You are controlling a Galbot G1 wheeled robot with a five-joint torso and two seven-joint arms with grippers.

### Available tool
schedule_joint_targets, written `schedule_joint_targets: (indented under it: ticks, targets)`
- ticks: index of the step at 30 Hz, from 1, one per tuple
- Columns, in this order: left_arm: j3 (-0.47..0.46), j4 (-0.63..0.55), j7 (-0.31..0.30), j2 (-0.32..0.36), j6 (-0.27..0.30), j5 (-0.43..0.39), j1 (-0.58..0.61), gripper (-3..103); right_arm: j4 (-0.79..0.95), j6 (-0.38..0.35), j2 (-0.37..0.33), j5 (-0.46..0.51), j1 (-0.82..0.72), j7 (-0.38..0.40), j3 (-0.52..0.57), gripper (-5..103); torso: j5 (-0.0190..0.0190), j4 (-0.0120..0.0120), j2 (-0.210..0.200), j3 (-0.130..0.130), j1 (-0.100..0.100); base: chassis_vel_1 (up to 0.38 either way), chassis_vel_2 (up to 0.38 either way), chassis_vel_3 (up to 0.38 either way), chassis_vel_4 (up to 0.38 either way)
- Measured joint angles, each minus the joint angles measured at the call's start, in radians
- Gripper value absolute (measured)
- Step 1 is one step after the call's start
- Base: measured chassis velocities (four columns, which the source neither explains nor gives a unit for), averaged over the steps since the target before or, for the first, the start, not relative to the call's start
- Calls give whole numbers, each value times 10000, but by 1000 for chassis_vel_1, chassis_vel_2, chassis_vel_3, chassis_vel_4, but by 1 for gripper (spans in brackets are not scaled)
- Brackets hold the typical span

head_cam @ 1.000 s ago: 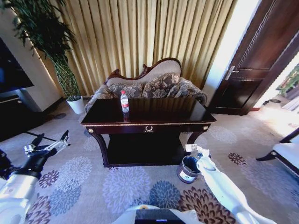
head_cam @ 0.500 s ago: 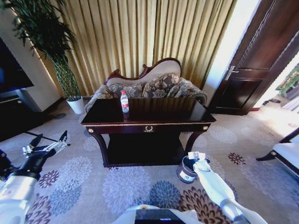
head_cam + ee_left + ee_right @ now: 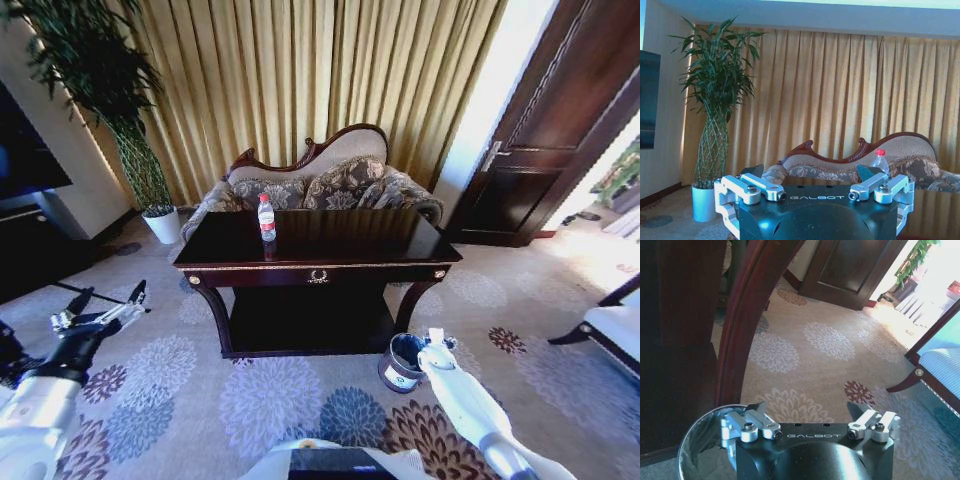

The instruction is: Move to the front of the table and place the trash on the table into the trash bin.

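Observation:
The dark glossy table (image 3: 340,238) stands straight ahead. On its left part stands the trash in sight, a clear red-capped bottle (image 3: 266,217), upright; it is also in the left wrist view as the bottle (image 3: 880,161), far beyond the fingers. The small round dark trash bin (image 3: 403,362) sits on the carpet by the table's front right leg. My right gripper (image 3: 437,340) hangs open just above the bin's right rim, holding nothing. In the right wrist view the right gripper (image 3: 807,407) has the bin's rim (image 3: 686,445) under one finger. My left gripper (image 3: 105,305) is open and idle at the far left, seen close as the left gripper (image 3: 810,172).
A curved table leg (image 3: 740,330) rises right beside the bin. A patterned sofa (image 3: 320,185) stands behind the table, and a plant in a white pot (image 3: 162,224) is at the back left. A white bench (image 3: 615,335) is at the right. Flowered carpet (image 3: 270,400) lies open in front.
My right gripper has shifted a little right and nearer over the bin. The white bit at its tip a second ago no longer shows. The left arm and the bottle are unmoved.

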Motion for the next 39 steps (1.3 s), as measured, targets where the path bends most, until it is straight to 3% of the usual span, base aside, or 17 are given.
schedule_joint_targets:
  ticks: [4, 6, 11, 18, 29, 39]
  targets:
    - [-17, 0, 3, 23, 0, 0, -52, 100, 1004, -224, -163, 296, -494, -227, 124, 99, 2, -1, 0, 0, 0, 0, 0, 0, 0]
    - [-35, 0, 4, 23, 0, 0, -88, 100, 2510, -247, -428, 907, -1220, -787, 377, 100, -1, 3, 0, 0, 0, 0, 0, 0, 0]
    - [-48, 0, 9, 16, -46, -1, -86, 100, 4234, 218, -783, 1196, -2086, -1369, 813, 100, -2, -4, 1, -1, 0, 0, 0, 0, 0]
    - [28, 1, 19, 87, -71, -3, -141, 100, 9365, 423, -1181, 1990, -3766, -2101, 1839, 100, -2, -2, 1, 0, 0, 0, 0, 0, 0]
    - [146, 1, 60, 142, -69, 3, -122, 100, 14363, -95, -1260, 1843, -5692, -1221, 1865, 100, -3, -1, 1, -1, -1, 0, 0, 0, 0]
    - [198, 1, 87, 150, -70, 35, -142, 100, 14935, -186, -1065, 1515, -6156, -1153, 1867, 100, -1, 0, 0, 0, 0, 0, 0, 0, 0]
